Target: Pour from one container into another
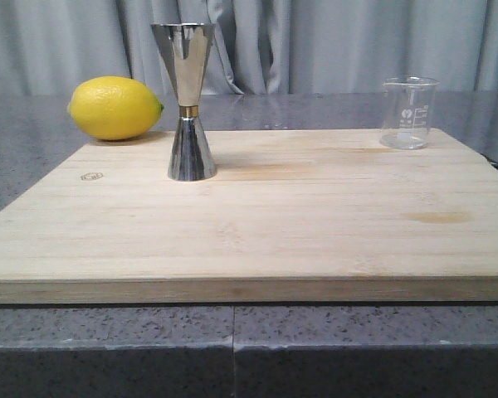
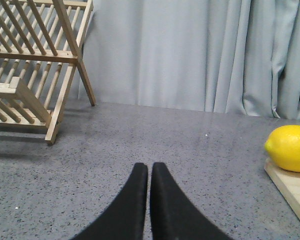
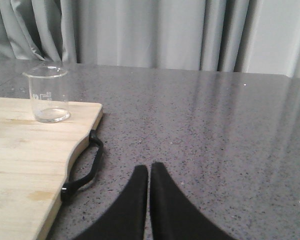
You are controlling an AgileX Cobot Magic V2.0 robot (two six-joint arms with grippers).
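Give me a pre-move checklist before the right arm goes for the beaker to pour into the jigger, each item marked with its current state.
1. Beaker upright on the cutting board, near its far right corner: ok.
2. Jigger upright, open cup upward: ok.
3. Right gripper open for grasping: not ok, fingers together.
4. Left gripper empty, over the bare counter: ok.
5. Lemon away from the beaker: ok, far left.
6. Liquid in beaker: cannot tell.
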